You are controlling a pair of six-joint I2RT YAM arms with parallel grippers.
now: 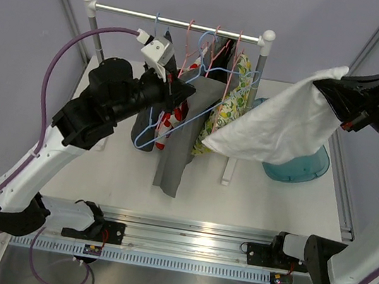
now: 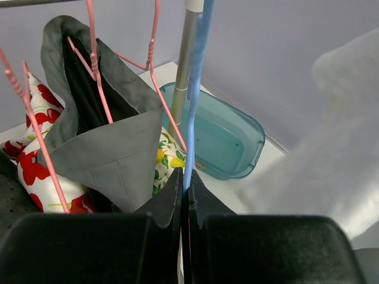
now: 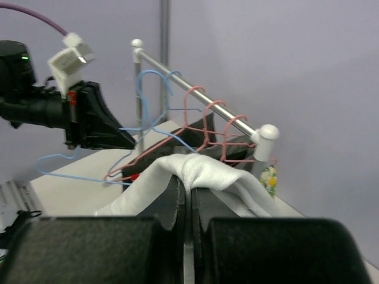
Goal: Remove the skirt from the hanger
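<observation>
Top external: white skirt (image 1: pixel 281 127) hangs pinched in right claw (image 1: pixel 325 86)

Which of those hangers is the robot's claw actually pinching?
The bare light blue hanger, clamped in the left gripper and hanging free of the rail; the other hangers, pink and blue, hook over the rail.

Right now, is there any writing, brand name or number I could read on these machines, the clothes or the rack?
No text here can be read.
The two small coloured stickers on the front rail: too small to read.
The red-flowered cloth and lemon-print cloth: patterns only, no words.
The white skirt and teal tub: no markings visible.
</observation>
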